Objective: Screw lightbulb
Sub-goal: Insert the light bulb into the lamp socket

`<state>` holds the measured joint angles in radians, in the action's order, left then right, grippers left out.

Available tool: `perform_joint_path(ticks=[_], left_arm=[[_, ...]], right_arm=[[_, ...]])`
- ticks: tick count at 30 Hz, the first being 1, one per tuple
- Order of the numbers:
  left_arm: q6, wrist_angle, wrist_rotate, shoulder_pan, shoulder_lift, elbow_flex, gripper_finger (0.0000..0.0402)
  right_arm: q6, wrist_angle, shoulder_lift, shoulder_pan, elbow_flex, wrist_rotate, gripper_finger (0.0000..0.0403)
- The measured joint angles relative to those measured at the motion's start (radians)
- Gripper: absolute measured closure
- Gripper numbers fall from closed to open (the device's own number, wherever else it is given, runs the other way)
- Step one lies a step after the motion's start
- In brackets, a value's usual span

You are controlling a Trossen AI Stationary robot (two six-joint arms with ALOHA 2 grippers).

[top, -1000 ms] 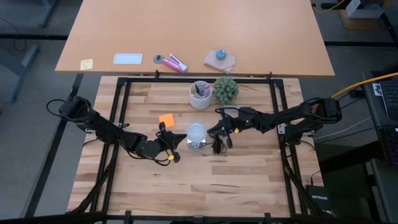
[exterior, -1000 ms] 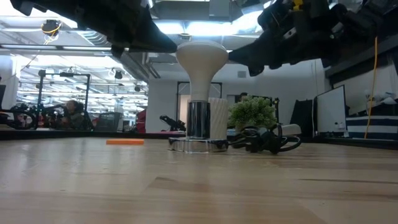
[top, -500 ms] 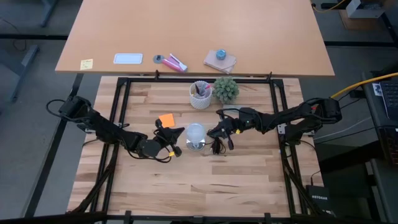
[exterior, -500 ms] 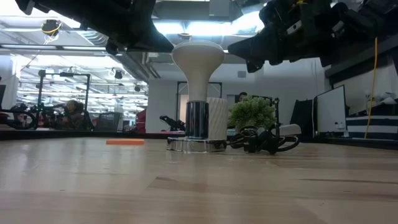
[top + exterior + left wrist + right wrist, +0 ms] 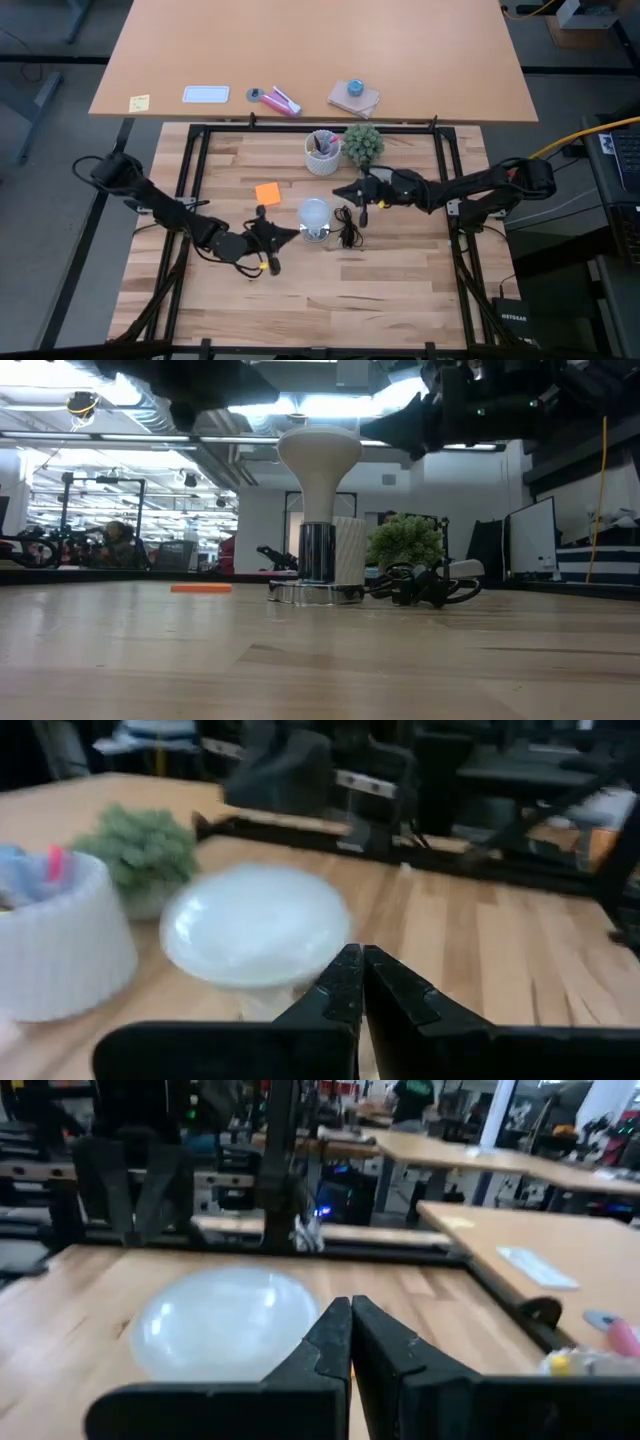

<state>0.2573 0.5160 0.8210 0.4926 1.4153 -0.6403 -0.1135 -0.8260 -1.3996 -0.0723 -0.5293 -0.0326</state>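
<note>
Lightbulb [image 5: 315, 212] upright mid-table, both closed grippers beside it, apart

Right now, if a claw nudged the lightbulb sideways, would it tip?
Probably not easily: the lightbulb stands upright in the metal socket, whose flat base looks wide. Top-heavy dome, though, so the assembly might slide. Its smooth frosted shell looks slippery and fragile.

- The bulb [image 5: 315, 213] [image 5: 319, 465] [image 5: 255, 935] [image 5: 220, 1320] is frosted white, with a round dome.
- It stands upright, dome up, near the table's middle, untouched.
</note>
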Motion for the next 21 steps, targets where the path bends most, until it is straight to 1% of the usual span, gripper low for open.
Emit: perform_joint_path(ticks=[2, 8, 12, 17, 21], left_arm=[[0.025, -0.003, -0.026, -0.012, 0.024, 0.000, 0.0396], [0.034, -0.006, -0.027, -0.047, 0.054, 0.000, 0.0396], [0.024, -0.003, -0.026, -0.071, 0.054, 0.000, 0.0396], [0.024, -0.013, -0.026, -0.095, 0.054, 0.000, 0.0396], [0.016, -0.013, -0.026, -0.101, 0.054, 0.000, 0.0396]], right_arm=[[0.001, 0.001, -0.025, 0.000, 0.000, -0.003, 0.0391], [0.004, -0.053, -0.086, 0.001, 0.000, -0.034, 0.0391], [0.027, -0.049, -0.089, 0.001, 0.000, -0.044, 0.0391], [0.037, -0.028, -0.089, 0.001, 0.000, -0.112, 0.0391], [0.055, -0.018, -0.089, 0.001, 0.000, -0.146, 0.0391]])
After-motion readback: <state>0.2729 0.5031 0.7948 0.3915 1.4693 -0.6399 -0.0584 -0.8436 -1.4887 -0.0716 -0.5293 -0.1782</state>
